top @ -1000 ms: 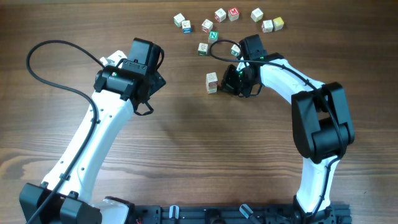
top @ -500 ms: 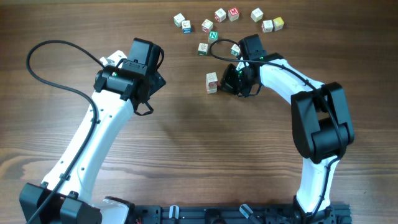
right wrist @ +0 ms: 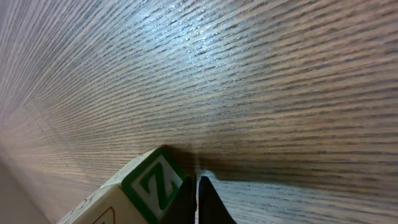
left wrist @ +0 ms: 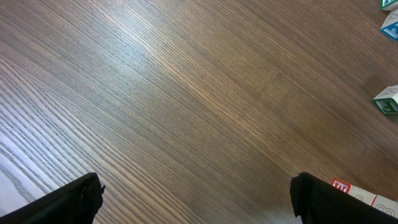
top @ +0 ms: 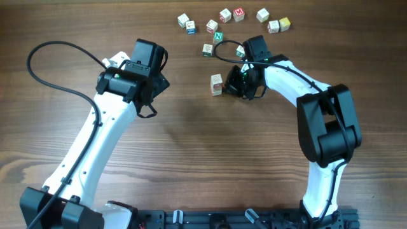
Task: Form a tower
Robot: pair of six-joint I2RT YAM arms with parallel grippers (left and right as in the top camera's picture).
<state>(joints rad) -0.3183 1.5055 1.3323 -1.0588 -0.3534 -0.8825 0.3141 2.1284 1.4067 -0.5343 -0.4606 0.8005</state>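
Note:
The tower (top: 217, 84) is a short stack of pale wooden cubes with a reddish mark on its white top, right of the table's middle. In the right wrist view the tower (right wrist: 140, 193) shows a green Z face below a cube with a red outline. My right gripper (top: 234, 83) is low beside its right side. The jaws (right wrist: 196, 200) are shut with nothing between them, their tips right against the Z face. My left gripper (top: 151, 95) hangs to the left of the tower. It is open (left wrist: 196, 199) over bare wood and holds nothing.
Several loose alphabet cubes lie behind the tower, among them a green N cube (top: 218, 36), a red one (top: 238, 13) and a yellowish one (top: 284, 23). One cube (top: 240, 50) sits close to the right arm's wrist. A black cable (top: 44, 70) loops off the left arm.

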